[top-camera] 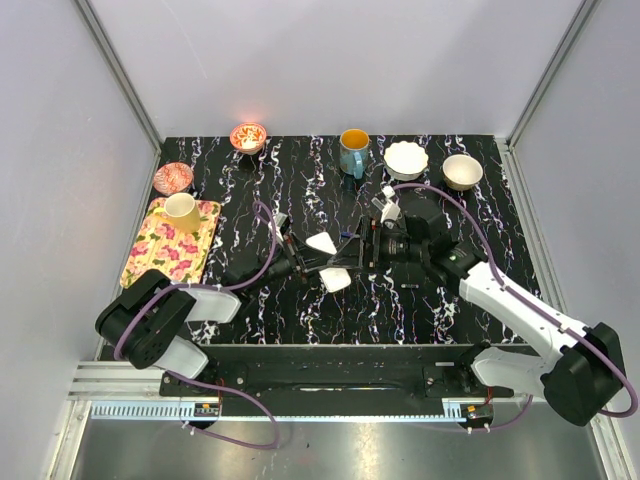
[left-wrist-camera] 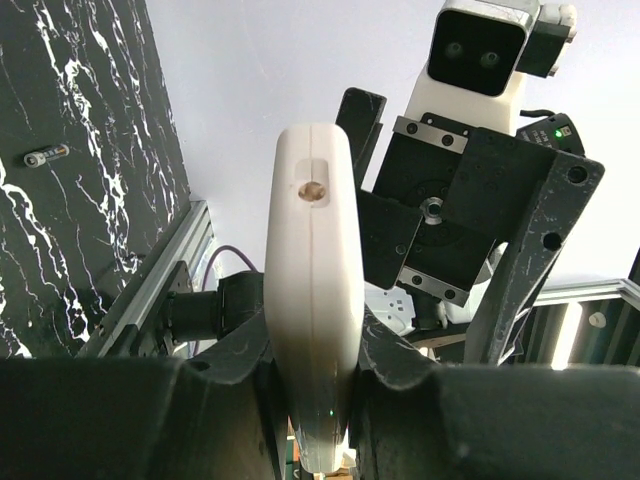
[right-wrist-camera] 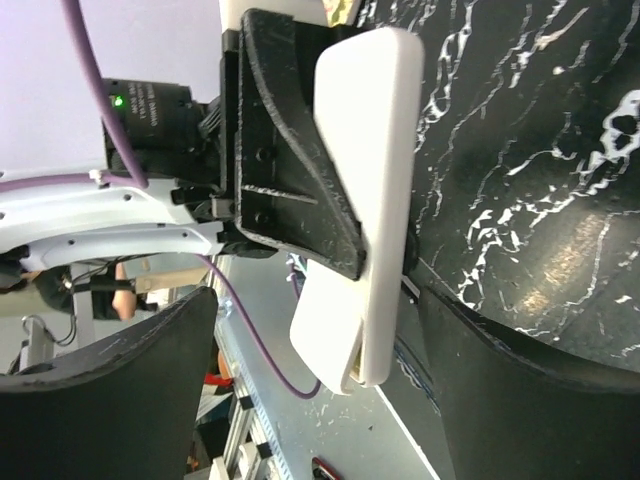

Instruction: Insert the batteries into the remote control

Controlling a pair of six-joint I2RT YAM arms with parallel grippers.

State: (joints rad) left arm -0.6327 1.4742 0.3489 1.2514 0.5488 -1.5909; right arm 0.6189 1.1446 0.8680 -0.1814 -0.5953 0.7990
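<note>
Clamping the remote (left-wrist-camera: 312, 250) by its flat sides, the left claw (left-wrist-camera: 316, 400) holds it edge-on above the middle of the table (left-wrist-camera: 90, 220). The right claw (right-wrist-camera: 330, 400) gapes wide with a finger on each side of the remote, not gripping it. One battery (left-wrist-camera: 45, 155) lies on the table, well apart.

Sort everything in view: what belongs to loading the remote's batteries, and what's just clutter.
For the job: remote control; battery lying on the table.

Just lying about: blue mug; white bowl; beige bowl; red bowl; red-and-white dish; floral tray; yellow cup on it.
</note>
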